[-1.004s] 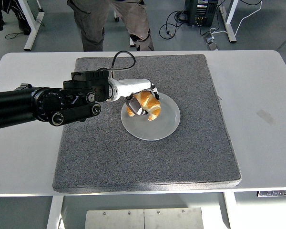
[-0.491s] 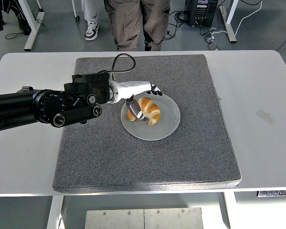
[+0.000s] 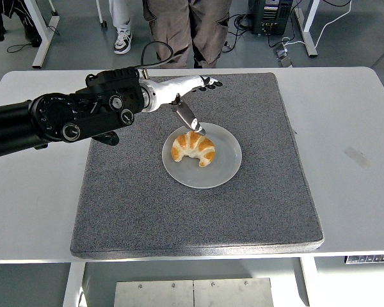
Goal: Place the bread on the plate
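The left hand [image 3: 191, 96] is spread out and holds nothing. Its fingers [image 3: 207, 82] point away over the far part of the gray mat [image 3: 198, 211], and its thumb hangs down toward the plate [image 3: 227, 169]. The hand is up above the plate's far edge and does not touch the bread [image 3: 193, 148].

The bread is a curved golden roll. It lies flat near the middle of the plate, fully inside the rim. The plate sits near the middle of the mat, and the mat lies on the white surface [image 3: 345, 153].

It looks like the bread is already where it should be, so the step in hand is getting the hand away. To do that well, the hand should go up and back toward the left, with the thumb kept clear of the bread and the rim, so nothing gets bumped or dragged.

A person's legs [image 3: 189, 29] show at the top, behind the surface. The right arm is not in the picture.
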